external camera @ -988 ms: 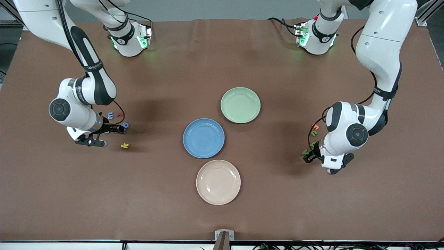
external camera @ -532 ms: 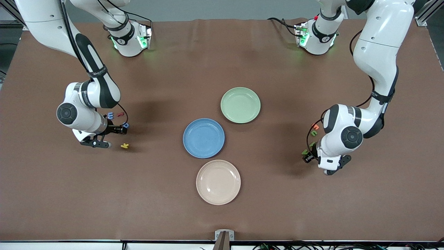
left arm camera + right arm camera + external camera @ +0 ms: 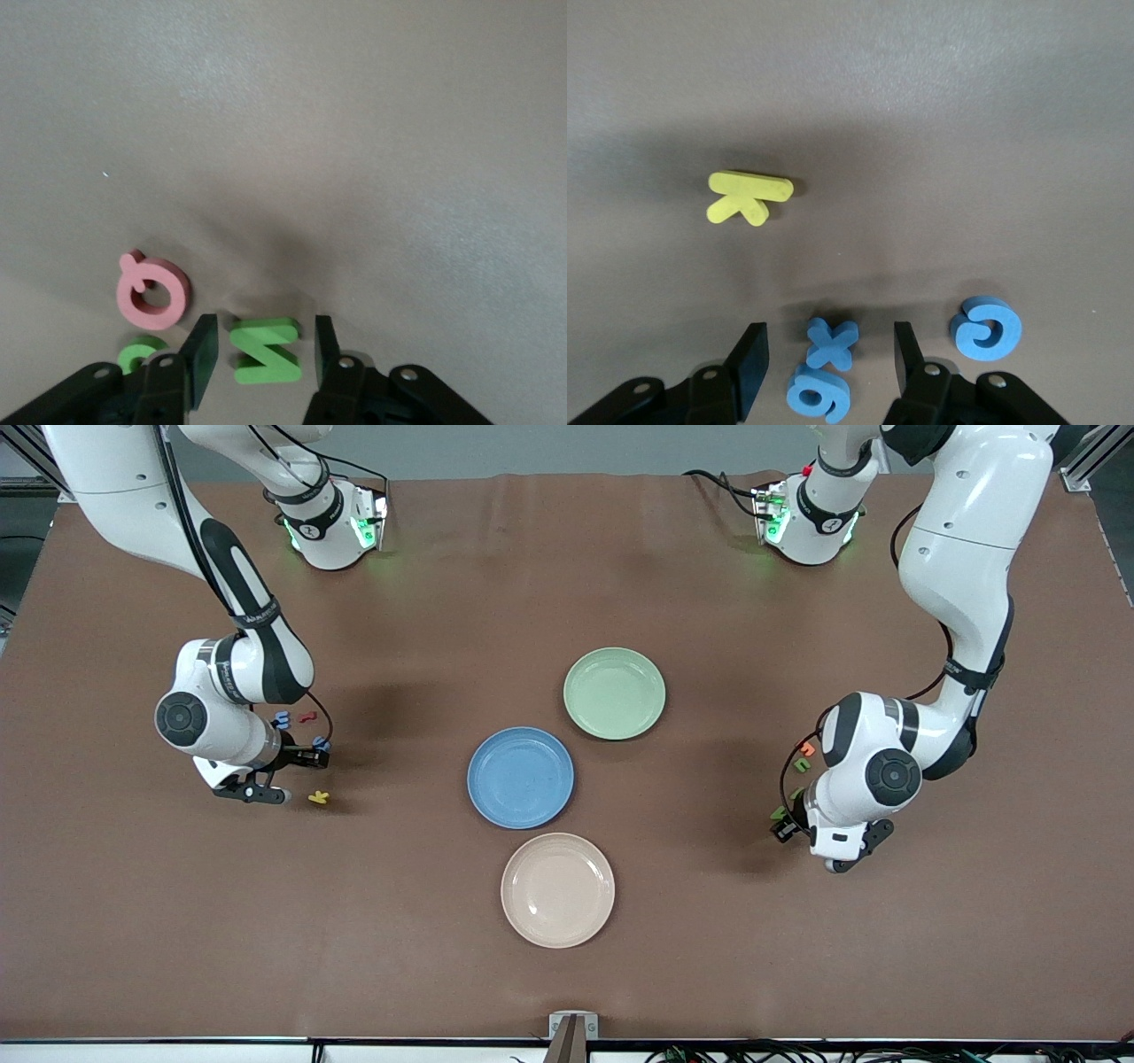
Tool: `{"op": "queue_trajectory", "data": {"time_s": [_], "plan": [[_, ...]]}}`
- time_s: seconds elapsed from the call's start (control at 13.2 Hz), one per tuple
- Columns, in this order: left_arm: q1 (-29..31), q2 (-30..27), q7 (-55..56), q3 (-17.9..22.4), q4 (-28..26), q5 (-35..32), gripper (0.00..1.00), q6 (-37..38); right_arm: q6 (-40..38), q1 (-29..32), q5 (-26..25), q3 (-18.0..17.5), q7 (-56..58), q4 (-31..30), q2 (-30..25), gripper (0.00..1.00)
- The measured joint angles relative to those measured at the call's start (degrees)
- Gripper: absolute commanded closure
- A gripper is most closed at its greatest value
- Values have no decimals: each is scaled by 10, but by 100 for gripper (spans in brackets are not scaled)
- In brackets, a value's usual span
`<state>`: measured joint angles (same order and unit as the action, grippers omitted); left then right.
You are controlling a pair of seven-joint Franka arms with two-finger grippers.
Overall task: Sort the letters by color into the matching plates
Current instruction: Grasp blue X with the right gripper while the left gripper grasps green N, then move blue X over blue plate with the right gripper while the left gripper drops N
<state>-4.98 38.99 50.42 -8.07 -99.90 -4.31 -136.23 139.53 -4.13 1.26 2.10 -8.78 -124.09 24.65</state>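
Note:
My left gripper (image 3: pixel 264 333) is down at the table, open, its jaws on either side of a green letter (image 3: pixel 266 351) with gaps on both sides. A second green letter (image 3: pixel 140 354) lies just outside one finger. My right gripper (image 3: pixel 828 340) is also low and open, straddling a blue X (image 3: pixel 833 343) and a round blue letter (image 3: pixel 819 395) that touch each other. Another blue letter (image 3: pixel 985 328) lies outside its jaws. The blue plate (image 3: pixel 520 778) and the green plate (image 3: pixel 614 693) sit mid-table, both holding nothing. The left gripper (image 3: pixel 783 828) and right gripper (image 3: pixel 306 759) are at their own ends of the table.
A beige plate (image 3: pixel 557 889) lies nearer the front camera than the blue one. A yellow K (image 3: pixel 749 197) lies close to the right gripper. A pink letter (image 3: pixel 153 292) lies beside the green ones. Red (image 3: pixel 307 716) and orange (image 3: pixel 806 748) letters lie in the two clusters.
The right hand has shifted a little toward the plates, and both hands have stayed low over their letter clusters. The jaws of both grippers have narrowed around the letters.

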Motion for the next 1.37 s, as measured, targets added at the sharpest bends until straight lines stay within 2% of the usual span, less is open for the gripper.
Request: {"op": "queue_trajectory", "data": {"time_s": [0.23,0.38,0.46,0.53,0.61,0.68,0.84,1.06,1.22,1.37], "plan": [[-3,4,2,0,1,0,53,0,0,0,0,0,0,0,7,49],[-3,5,2,1,1,0,61,0,0,0,0,0,0,0,8,58],[-3,5,2,1,1,0,68,0,0,0,0,0,-1,0,8,63],[-3,6,2,1,1,0,83,0,0,0,0,0,-1,0,8,68],[-3,6,2,1,2,0,93,0,0,0,0,0,-1,0,8,73],[-3,6,2,1,3,0,99,0,0,0,0,0,-1,0,8,76],[-3,6,2,1,5,0,100,0,0,0,0,0,-1,0,8,82],[-3,-6,2,-2,13,-7,100,23,0,0,0,0,-1,1,8,85],[-8,-30,2,-18,16,-8,100,59,0,0,0,1,-1,5,8,85],[-14,-51,5,-54,11,-8,100,86,-10,0,0,1,-1,20,8,85]]}}
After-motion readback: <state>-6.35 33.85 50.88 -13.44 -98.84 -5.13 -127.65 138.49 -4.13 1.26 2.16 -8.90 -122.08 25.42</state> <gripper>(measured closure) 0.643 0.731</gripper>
